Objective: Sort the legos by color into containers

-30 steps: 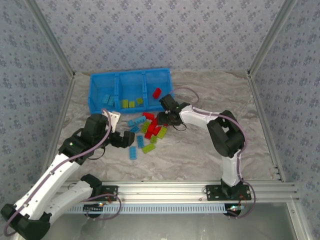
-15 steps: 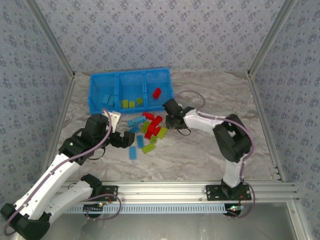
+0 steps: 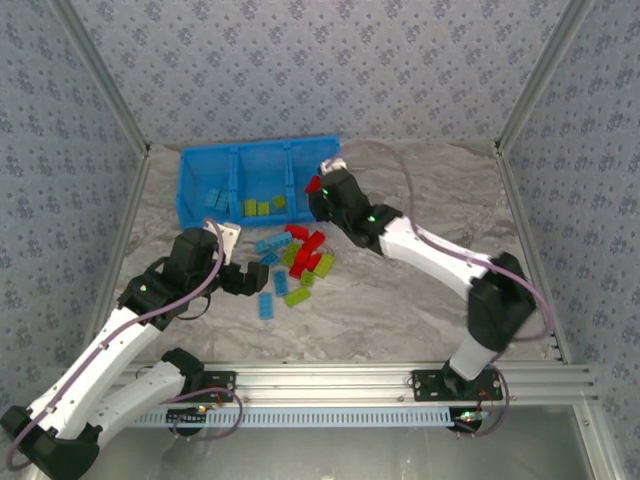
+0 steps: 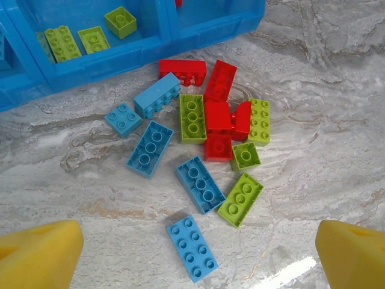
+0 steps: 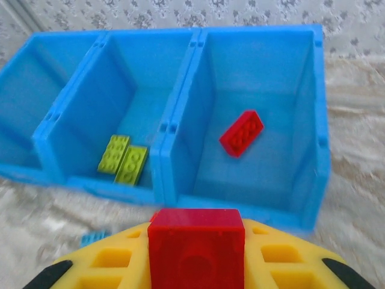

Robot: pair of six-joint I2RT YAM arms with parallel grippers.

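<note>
Brick point(image 5: 196, 244), red, base cut off | right pincer point(image 3: 318, 188) clamping it

Bright, even overhead light, soft short shadows; faint glare on the grey marbled worktop point(image 4: 289, 271) in the left wrist view; near red plastic brick point(image 5: 196, 241) slightly blurred.

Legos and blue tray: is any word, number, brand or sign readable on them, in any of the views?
None can be read.
The legos show plain studs, any embossing too small to tell.
The blue tray carries no label.
The red brick nearest the right wrist camera bears no print.
</note>
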